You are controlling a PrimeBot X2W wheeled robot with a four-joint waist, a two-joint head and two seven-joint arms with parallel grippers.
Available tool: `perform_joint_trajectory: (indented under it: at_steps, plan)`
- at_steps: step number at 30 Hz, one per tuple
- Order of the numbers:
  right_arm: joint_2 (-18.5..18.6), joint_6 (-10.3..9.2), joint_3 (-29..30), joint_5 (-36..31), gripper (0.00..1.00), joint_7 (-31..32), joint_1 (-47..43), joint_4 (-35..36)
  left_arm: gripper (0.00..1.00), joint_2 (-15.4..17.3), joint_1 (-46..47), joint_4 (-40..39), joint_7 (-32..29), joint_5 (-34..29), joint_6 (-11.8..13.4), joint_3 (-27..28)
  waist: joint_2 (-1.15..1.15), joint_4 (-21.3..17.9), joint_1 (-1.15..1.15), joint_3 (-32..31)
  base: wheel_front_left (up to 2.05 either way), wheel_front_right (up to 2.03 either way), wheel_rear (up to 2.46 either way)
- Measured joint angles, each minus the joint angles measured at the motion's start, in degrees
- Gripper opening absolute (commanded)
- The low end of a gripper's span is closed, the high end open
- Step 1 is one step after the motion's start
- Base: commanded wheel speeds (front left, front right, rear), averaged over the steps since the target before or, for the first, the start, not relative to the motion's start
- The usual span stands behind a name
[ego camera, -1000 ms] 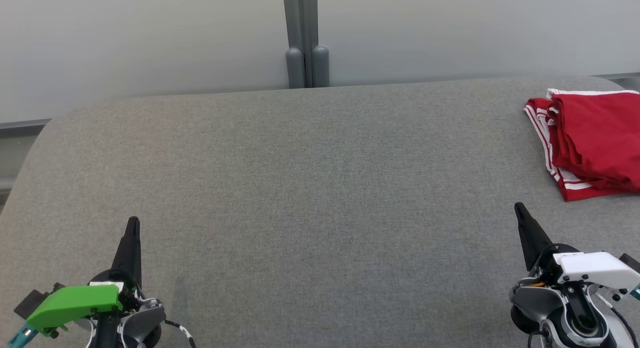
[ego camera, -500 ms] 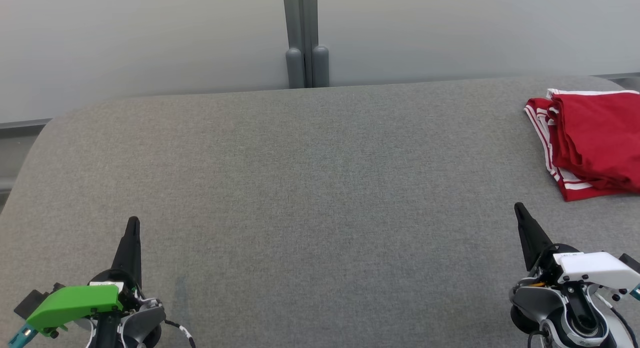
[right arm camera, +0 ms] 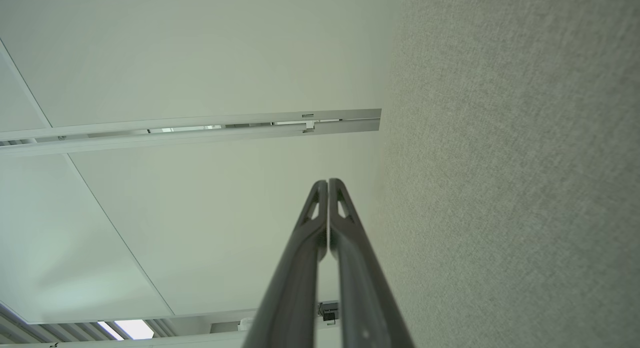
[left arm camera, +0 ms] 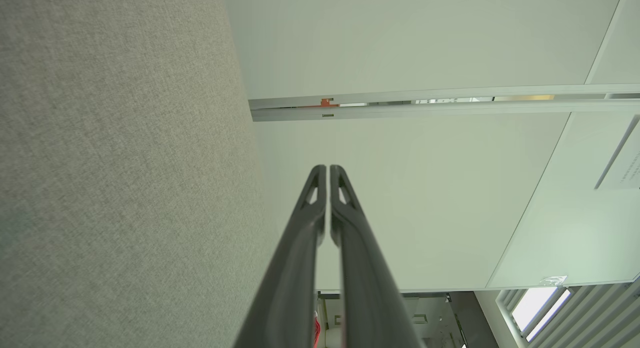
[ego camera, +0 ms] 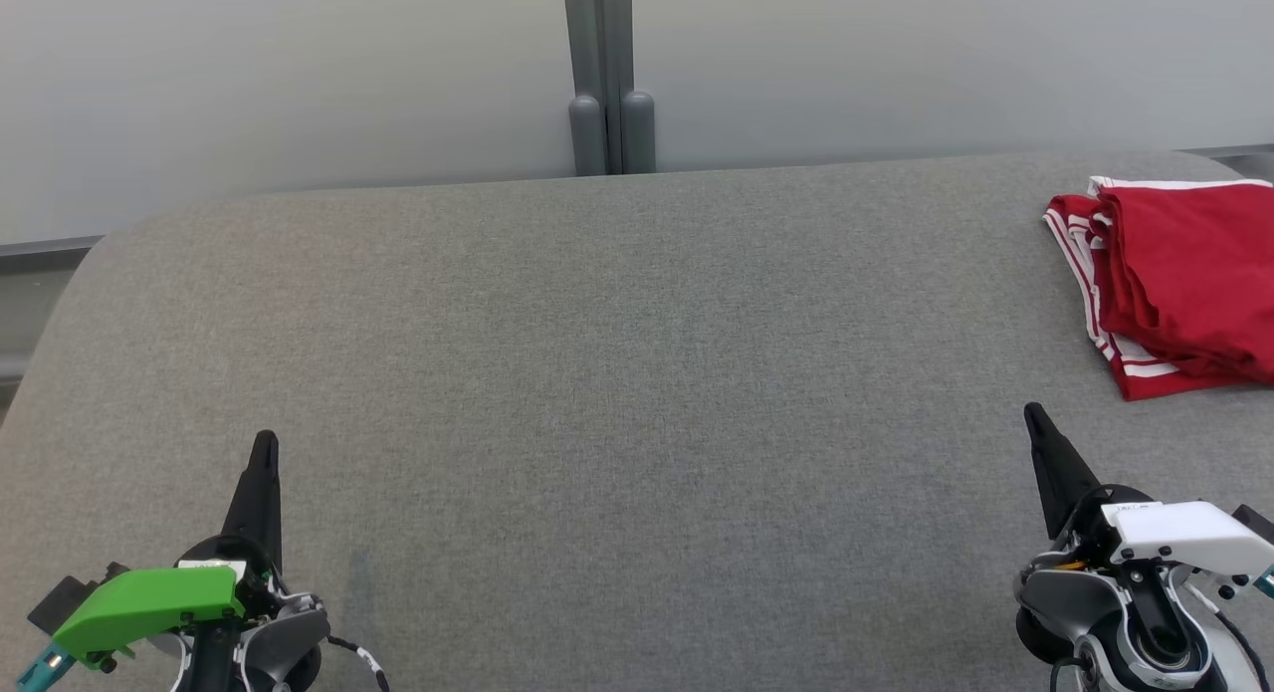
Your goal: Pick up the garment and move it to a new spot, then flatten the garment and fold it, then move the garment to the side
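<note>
Head view puts the garment (ego camera: 1184, 274) at the far right of the counter (ego camera: 597, 373). It is red with white stripes, folded into a layered stack, and partly cut off by the picture's right edge. Over the last second nothing about it changes: it keeps the same place, folds and outline, and nothing touches it.

The right tool (ego camera: 1035, 418) sits at the counter's near right, short of the garment's near edge, with its tips pressed together and empty. The left tool (ego camera: 264, 445) sits at the near left, well apart from the garment, and is likewise closed on nothing. Neither shifts in that second.

Left wrist view shows that tool's fingers (left arm camera: 305, 238) meeting at the tips, with grey counter on one side and a pale wall (left arm camera: 425, 37) beyond. Right wrist view shows the same for the other tool's fingers (right arm camera: 345, 253).

With the garment folded and set aside, and both arms parked and motionless, the task looks complete. The stillness reads as an end pose rather than a pause before another grasp.
</note>
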State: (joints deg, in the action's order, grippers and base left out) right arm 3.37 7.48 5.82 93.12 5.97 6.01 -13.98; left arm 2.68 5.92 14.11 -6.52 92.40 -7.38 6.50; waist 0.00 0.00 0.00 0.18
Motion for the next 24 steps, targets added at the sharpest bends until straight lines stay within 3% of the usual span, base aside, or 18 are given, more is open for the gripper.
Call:
perform_joint_trajectory:
  at_steps: [24]
  plan:
    - [-0.11,0.0,0.21,-0.19,0.0,0.09,0.01,-0.01,0.0,0.0,0.0,-0.01,0.0,0.0,0.0,0.0,0.0,0.0,0.0,0.0,0.0,0.0,0.0]
